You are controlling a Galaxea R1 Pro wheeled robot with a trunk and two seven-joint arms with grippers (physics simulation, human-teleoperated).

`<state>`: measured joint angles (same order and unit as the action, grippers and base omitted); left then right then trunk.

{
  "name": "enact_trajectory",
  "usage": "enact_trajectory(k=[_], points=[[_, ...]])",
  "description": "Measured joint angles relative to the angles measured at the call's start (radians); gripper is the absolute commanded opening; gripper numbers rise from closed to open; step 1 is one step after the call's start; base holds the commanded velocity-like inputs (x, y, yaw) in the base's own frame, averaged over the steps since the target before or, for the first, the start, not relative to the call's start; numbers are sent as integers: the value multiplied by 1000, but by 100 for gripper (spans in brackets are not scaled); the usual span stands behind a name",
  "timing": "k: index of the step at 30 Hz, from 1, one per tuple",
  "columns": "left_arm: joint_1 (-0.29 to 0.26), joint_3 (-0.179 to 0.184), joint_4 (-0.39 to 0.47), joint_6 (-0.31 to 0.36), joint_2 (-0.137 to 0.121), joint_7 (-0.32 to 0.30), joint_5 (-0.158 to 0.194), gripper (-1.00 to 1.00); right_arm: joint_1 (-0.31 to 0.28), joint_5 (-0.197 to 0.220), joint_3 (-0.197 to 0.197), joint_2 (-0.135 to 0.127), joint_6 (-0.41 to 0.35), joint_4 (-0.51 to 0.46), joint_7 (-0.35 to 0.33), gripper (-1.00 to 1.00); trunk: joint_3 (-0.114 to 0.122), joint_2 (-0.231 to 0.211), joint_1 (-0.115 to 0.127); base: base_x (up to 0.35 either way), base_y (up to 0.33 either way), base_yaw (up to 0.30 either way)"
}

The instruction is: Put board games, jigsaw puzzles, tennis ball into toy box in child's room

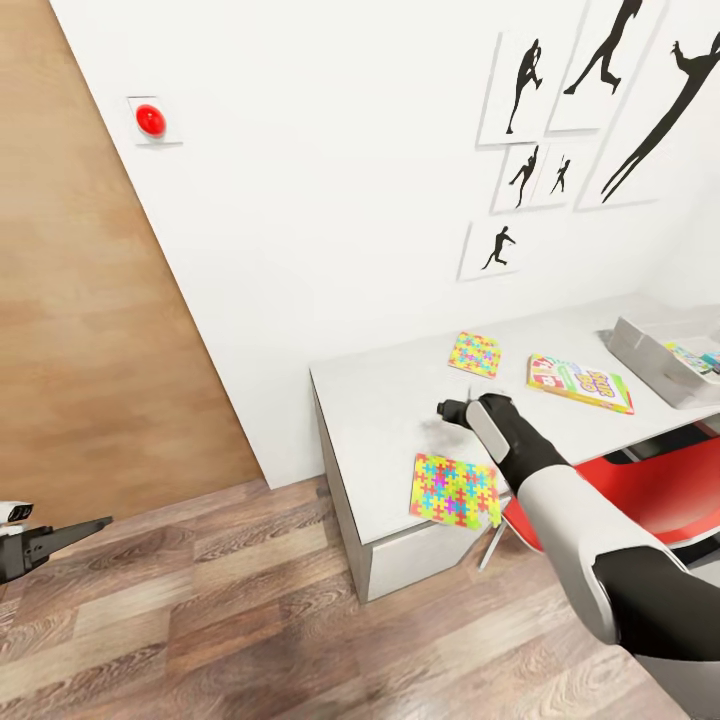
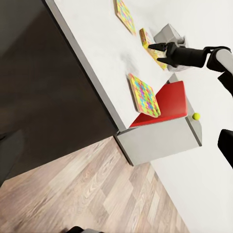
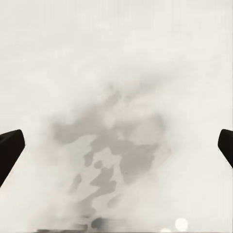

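Note:
Two jigsaw puzzles lie on the white table [image 1: 380, 400]: one [image 1: 455, 489] at its near edge, the other [image 1: 474, 354] closer to the wall. A board game [image 1: 581, 383] lies flat to their right. The grey toy box [image 1: 650, 362] stands at the far right with colourful items inside. My right gripper [image 1: 450, 410] hovers over bare tabletop between the two puzzles, open; in the right wrist view its fingertips [image 3: 9, 150] stand wide apart with nothing between them. The tennis ball [image 2: 196, 116] shows beyond the red chair [image 2: 165, 104]; what it rests on is unclear. My left gripper [image 1: 70, 533] hangs low over the floor.
A red chair [image 1: 640, 480] is tucked under the table beside my right arm. A white wall with silhouette pictures [image 1: 560, 120] and a red button [image 1: 150, 120] backs the table. A brown wooden door [image 1: 80, 300] stands left; wood-plank floor [image 1: 250, 610] spreads in front.

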<state>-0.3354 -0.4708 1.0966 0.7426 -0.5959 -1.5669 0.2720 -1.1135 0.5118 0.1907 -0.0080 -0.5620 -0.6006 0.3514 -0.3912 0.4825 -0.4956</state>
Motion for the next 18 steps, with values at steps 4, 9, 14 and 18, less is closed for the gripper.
enact_trajectory(k=[4, 9, 14, 18], points=[[0, 0, 0, 0, 0, 0, 0, 100, 3, 5, -3, -6, -22, -50, -2, 100, 0, 0, 0, 0, 0, 0], [0, 0, 0, 0, 0, 0, 0, 100, 14, 12, -16, -13, -98, -150, -5, 100, 0, 0, 0, 0, 0, 0], [0, 0, 0, 0, 0, 0, 0, 100, 51, 31, -73, -19, -202, -288, -8, 100, 0, 0, 0, 0, 0, 0], [0, 0, 0, 0, 0, 0, 0, 100, 91, 54, -125, -28, -272, -392, -11, 100, 0, 0, 0, 0, 0, 0]])
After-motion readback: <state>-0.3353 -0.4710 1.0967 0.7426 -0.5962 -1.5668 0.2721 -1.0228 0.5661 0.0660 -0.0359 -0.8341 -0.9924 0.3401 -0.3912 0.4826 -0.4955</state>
